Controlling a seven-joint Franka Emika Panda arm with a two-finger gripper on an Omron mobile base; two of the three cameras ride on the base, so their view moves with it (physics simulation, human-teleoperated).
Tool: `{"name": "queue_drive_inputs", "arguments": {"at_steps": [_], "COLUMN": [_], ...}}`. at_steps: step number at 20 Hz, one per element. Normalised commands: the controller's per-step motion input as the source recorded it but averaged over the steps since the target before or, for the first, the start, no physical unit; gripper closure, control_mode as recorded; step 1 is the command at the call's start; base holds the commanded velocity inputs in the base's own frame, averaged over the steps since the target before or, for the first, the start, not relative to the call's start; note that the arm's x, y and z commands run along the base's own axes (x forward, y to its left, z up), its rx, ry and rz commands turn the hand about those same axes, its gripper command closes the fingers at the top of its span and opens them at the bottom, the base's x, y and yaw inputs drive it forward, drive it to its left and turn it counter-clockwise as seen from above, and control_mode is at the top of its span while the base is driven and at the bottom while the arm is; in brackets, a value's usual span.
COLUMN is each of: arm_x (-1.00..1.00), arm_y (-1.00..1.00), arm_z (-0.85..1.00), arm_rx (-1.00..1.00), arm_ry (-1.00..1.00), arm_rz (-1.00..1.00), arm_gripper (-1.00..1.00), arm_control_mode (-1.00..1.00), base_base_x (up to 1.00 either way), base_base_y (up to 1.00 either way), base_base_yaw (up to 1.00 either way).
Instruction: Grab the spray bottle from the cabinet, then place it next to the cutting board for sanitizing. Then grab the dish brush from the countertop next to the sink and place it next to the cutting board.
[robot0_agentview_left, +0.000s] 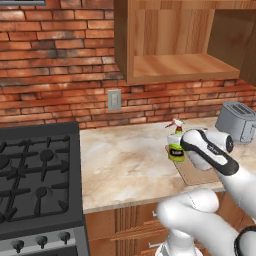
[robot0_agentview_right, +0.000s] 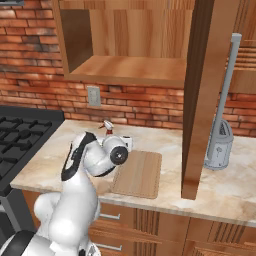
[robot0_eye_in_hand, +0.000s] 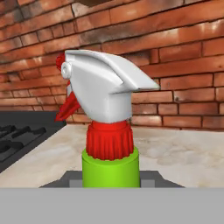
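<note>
My gripper is shut on the green body of the spray bottle, whose white trigger head and red nozzle rise close in front of the hand view. In the left base view the spray bottle stands upright low over the countertop, at the left edge of the cutting board, with my gripper at its right side. The cutting board lies flat just right of my hand, and the bottle's sprayer peeks out behind my arm. The cabinet hangs open above. The dish brush and the sink are out of view.
A grey toaster stands at the back right of the counter. The black gas stove borders the counter on the left. A wall outlet sits in the brick wall. The open cabinet door hangs over the counter right of the board.
</note>
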Motion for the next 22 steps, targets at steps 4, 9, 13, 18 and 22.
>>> {"name": "queue_drive_inputs", "arguments": {"at_steps": [4, 9, 13, 18, 22], "arm_x": [0.67, 0.48, 0.28, 0.4, 0.24], "arm_y": [0.0, 0.0, 0.07, 0.09, 0.24], "arm_z": [-0.37, -0.09, 0.0, 0.0, 0.0], "arm_rx": [0.0, 0.0, 0.0, 0.0, 0.0], "arm_ry": [-0.01, -0.01, 0.0, 0.0, 0.0], "arm_rz": [0.41, 0.34, 0.08, 0.04, 0.0], "arm_gripper": [1.0, 1.0, 1.0, 1.0, 1.0], "arm_control_mode": [-1.0, -1.0, -1.0, -1.0, -1.0], "base_base_x": [0.0, 0.0, 0.0, 0.0, 0.0], "base_base_y": [0.0, 0.0, 0.0, 0.0, 0.0], "base_base_yaw": [0.0, 0.0, 0.0, 0.0, 0.0]}}
